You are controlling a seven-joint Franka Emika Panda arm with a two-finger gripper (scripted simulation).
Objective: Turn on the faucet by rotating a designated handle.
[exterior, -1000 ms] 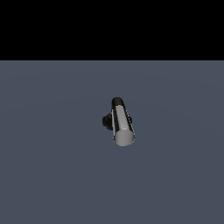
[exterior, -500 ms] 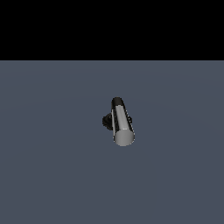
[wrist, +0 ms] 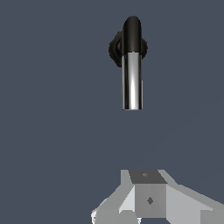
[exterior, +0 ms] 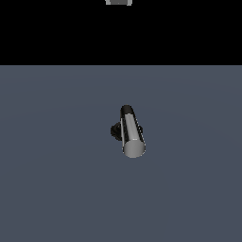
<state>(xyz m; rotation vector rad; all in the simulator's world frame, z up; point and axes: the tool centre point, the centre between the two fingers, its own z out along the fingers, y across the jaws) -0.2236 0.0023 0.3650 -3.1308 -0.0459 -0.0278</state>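
The faucet stands in the middle of the grey floor. In the exterior view its chrome handle (exterior: 132,134) points toward the camera with its flat grey end in front. The black elbow (exterior: 126,110) is behind it and the black base (exterior: 116,131) is at the exterior view's left. In the wrist view the handle (wrist: 131,83) hangs from the elbow (wrist: 131,35) over the base (wrist: 115,49). My gripper (wrist: 148,186) is well apart from the handle's free end. Its fingers show as one grey block with no gap, holding nothing.
The flat grey floor (exterior: 56,189) runs all around the faucet, with black background behind it. A small grey part of my arm (exterior: 118,2) shows at the top edge of the exterior view.
A small grey part of my arm has come into the exterior view at the top edge. The faucet and its handle have not moved.
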